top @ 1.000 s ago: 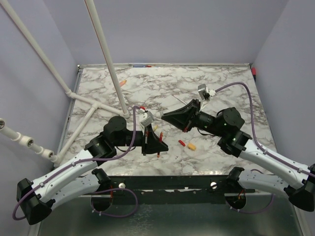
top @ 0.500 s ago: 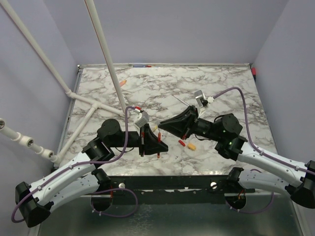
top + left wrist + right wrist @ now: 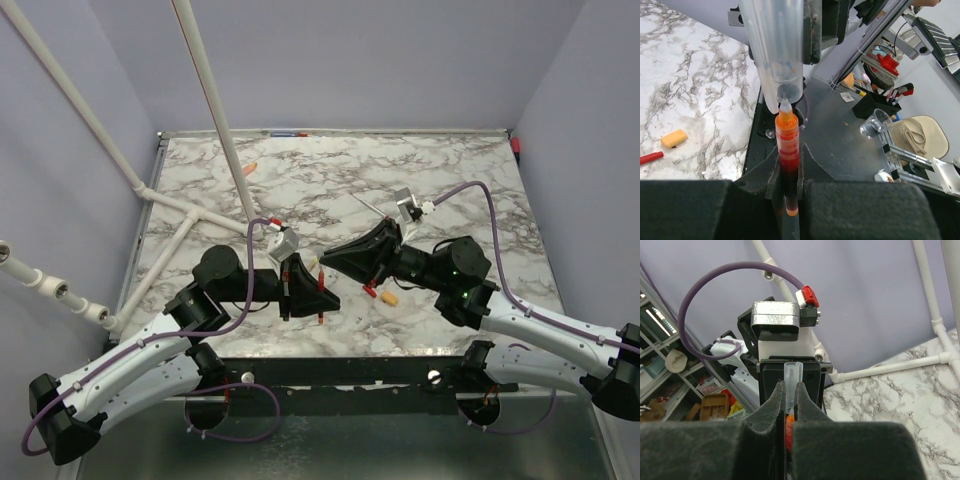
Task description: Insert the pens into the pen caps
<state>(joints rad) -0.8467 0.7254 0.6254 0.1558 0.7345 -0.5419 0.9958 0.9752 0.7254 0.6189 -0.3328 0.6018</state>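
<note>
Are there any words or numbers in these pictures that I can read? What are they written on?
None can be read.
The orange pen in the left gripper shows no print, nor does the clear cap in the right gripper.
The silver box in the right wrist view looks blank.
The background clutter in the left wrist view is too blurred to read.

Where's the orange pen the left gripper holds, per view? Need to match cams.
Top external: centre, orange pen in the left gripper.
Left wrist: pen centre, upright between the fingers.
Right wrist: pen low centre, under the clear cap.
Shared landmark: the clear cap, just above the pen tip in both wrist views.
</note>
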